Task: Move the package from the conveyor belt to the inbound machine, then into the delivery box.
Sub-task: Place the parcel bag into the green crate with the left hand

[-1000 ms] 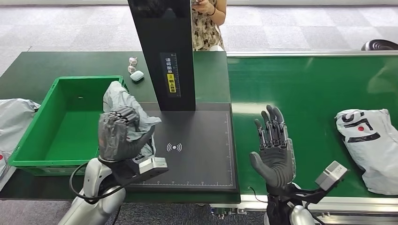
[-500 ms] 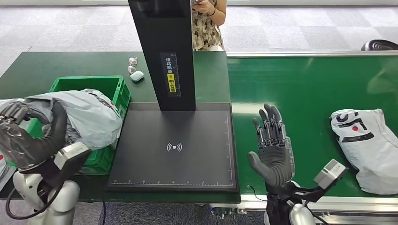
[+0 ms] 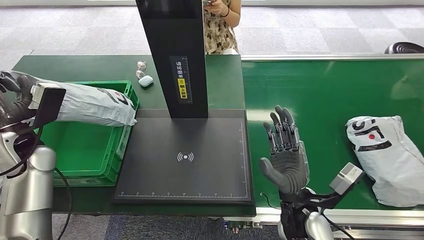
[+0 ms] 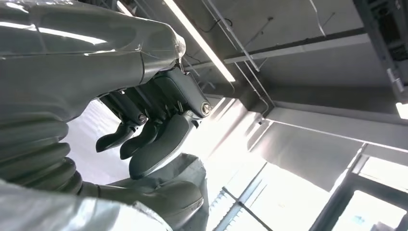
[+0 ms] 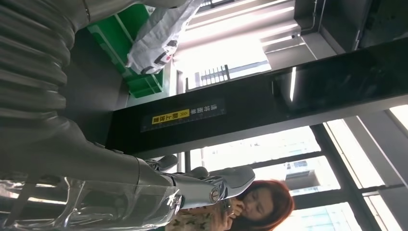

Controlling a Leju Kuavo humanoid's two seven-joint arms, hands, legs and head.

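Your left hand grips one end of the grey package, holding it level above the green delivery box; your right hand hovers empty, fingers spread, over the conveyor belt beside the inbound machine; a second package lies on the belt.

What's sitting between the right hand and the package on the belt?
Nothing: in the head view only bare green conveyor belt lies between the open right hand and the white package near the belt's right end.
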